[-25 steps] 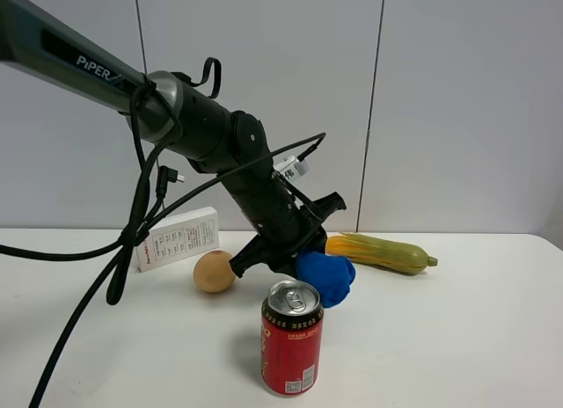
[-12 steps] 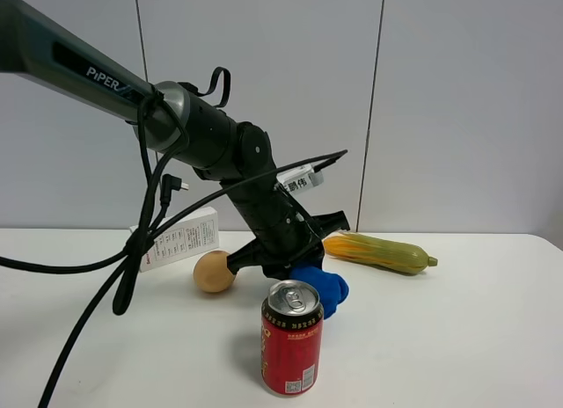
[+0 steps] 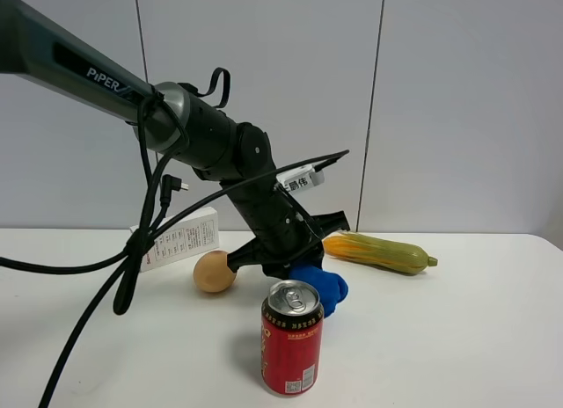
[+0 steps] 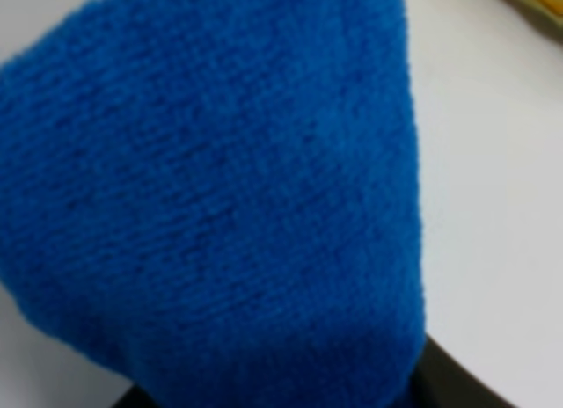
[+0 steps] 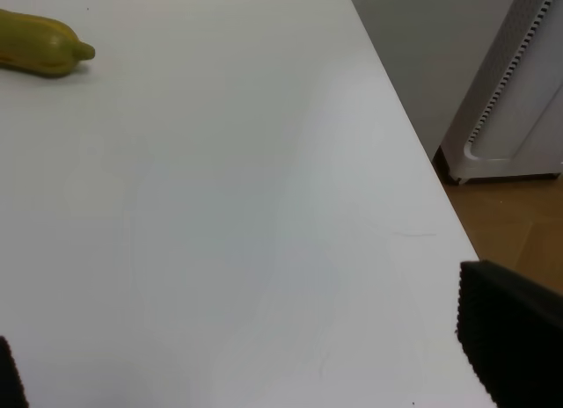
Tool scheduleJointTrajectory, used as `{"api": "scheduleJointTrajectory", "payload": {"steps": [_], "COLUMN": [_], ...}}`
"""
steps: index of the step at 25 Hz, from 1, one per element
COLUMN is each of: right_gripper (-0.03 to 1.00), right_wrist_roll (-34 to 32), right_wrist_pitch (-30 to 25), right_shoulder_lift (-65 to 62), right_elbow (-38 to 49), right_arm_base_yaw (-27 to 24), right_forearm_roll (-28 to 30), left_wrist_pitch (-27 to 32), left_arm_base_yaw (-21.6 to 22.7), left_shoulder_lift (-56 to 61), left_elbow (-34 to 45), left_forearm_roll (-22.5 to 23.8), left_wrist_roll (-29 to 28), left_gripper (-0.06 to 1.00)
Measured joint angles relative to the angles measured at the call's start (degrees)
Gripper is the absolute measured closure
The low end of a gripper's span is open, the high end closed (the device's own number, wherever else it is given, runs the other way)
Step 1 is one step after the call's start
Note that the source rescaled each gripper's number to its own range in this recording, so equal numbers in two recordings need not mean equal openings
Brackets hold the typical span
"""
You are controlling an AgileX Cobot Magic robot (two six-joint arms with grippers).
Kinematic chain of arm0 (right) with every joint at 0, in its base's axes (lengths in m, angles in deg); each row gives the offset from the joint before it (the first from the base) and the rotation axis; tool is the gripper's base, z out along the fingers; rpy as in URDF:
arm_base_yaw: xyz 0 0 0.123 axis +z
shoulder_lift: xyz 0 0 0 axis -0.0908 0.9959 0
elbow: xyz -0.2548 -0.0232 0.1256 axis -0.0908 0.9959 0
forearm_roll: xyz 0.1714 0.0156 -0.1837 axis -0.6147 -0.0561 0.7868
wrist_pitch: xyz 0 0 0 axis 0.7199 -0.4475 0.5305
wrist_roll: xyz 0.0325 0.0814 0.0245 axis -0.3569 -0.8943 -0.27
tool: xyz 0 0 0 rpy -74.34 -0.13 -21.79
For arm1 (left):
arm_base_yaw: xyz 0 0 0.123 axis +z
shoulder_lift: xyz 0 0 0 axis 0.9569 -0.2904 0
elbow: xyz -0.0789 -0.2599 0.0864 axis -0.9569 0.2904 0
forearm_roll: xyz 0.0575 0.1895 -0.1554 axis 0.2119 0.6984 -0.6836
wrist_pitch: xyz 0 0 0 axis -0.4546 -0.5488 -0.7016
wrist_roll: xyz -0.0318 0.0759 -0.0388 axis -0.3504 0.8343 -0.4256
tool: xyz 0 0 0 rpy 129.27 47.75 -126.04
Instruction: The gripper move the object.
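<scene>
A blue plush object lies low over the white table, just behind a red soda can. My left gripper reaches down from the upper left and is shut on the plush's top. In the left wrist view the blue fabric fills most of the frame, with white table to its right and dark finger edges at the bottom. My right gripper is open and empty over bare table near the right edge; it is out of the exterior high view.
A tan ball and a white box sit left of the plush. A yellow-green squash lies behind it to the right, also in the right wrist view. A white appliance stands beyond the table edge.
My left gripper has moved a little left and down with the blue plush, which now sits lower behind the can. Since half a second ago almost nothing has moved.
</scene>
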Motion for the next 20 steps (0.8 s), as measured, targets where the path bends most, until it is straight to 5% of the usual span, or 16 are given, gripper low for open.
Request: {"api": "scheduleJointTrajectory", "payload": {"steps": [1, 5, 7, 15, 20], "right_gripper": [-0.03, -0.03, -0.03, -0.03, -0.03], "right_wrist_roll": [0.0, 0.0, 0.0, 0.0, 0.0], "right_wrist_pitch": [0.0, 0.0, 0.0, 0.0, 0.0], "right_shoulder_lift": [0.0, 0.0, 0.0, 0.0, 0.0], "right_elbow": [0.0, 0.0, 0.0, 0.0, 0.0], "right_arm_base_yaw": [0.0, 0.0, 0.0, 0.0, 0.0], "right_forearm_roll": [0.0, 0.0, 0.0, 0.0, 0.0], "left_wrist_pitch": [-0.1, -0.5, -0.5, 0.0, 3.0], "left_arm_base_yaw": [0.0, 0.0, 0.0, 0.0, 0.0], "left_shoulder_lift": [0.0, 0.0, 0.0, 0.0, 2.1], "left_elbow": [0.0, 0.0, 0.0, -0.7, -3.0], "left_forearm_roll": [0.0, -0.2, -0.2, 0.7, 6.1], "left_wrist_roll": [0.0, -1.9, -3.4, -4.5, -4.4], "left_gripper": [0.86, 0.25, 0.09, 0.01, 0.01]}}
